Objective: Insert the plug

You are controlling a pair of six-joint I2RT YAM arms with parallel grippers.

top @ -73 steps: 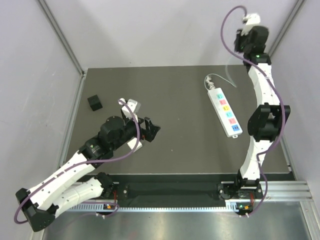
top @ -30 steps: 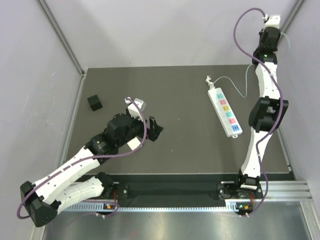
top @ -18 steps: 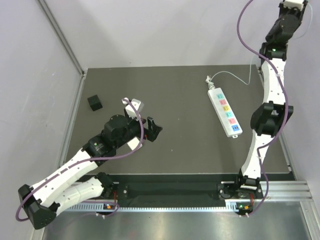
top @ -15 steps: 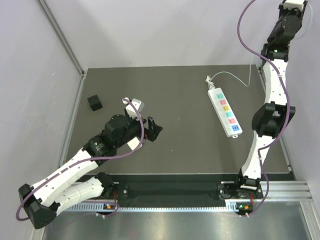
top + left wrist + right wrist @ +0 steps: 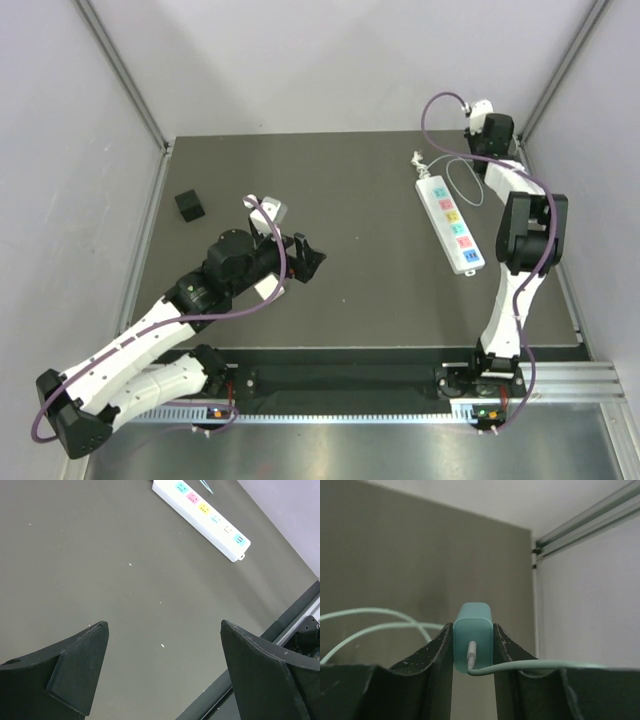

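Plug (image 5: 473,642) gripped, insertion not yet done

At the far left of the tabletop (image 5: 350,200) a small black block (image 5: 189,205) lies apart from everything else. Further right, the left gripper (image 5: 162,625) hovers over bare tabletop with its jaws spread wide and nothing between them; it takes no part so far. To its right, well apart from it, the white power strip (image 5: 450,223) lies flat with its row of coloured sockets facing up, and every socket that shows is vacant. At the far right corner, just beyond the strip's far end, the right gripper (image 5: 490,135) is clamped on the teal plug, whose pale cable (image 5: 455,180) loops over the tabletop beside the strip. By my reading, the pick-up is done. What remains is carrying the plug over a socket, lining up its prongs, which are hidden from view, and pressing it in.
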